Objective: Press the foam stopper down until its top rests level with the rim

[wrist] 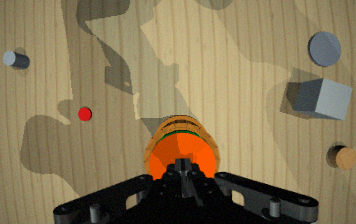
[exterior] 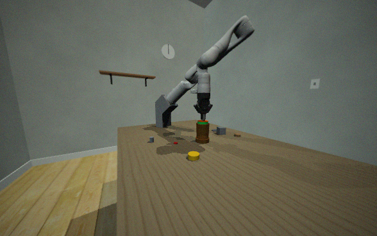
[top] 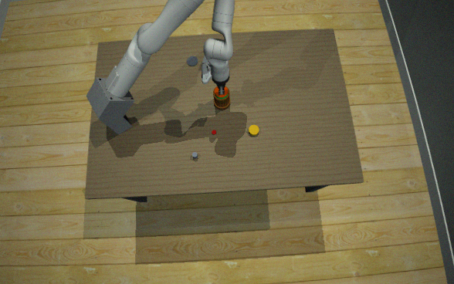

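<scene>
A brown jar (exterior: 202, 132) stands upright on the table, also in the top view (top: 221, 99). An orange foam stopper (wrist: 181, 153) (exterior: 202, 122) sits in its mouth, with a green band showing just above the rim. My gripper (exterior: 202, 117) (top: 221, 90) is shut and empty, pointing straight down, with its fingertips on or just above the middle of the stopper. In the wrist view the closed fingertips (wrist: 184, 167) lie over the near part of the stopper.
A yellow disc (exterior: 193, 155), a small red disc (exterior: 175, 143) and a small grey cylinder (exterior: 151, 139) lie in front of the jar. A grey cube (wrist: 321, 98), a grey disc (wrist: 324, 48) and a tan cylinder (wrist: 345, 158) lie behind it.
</scene>
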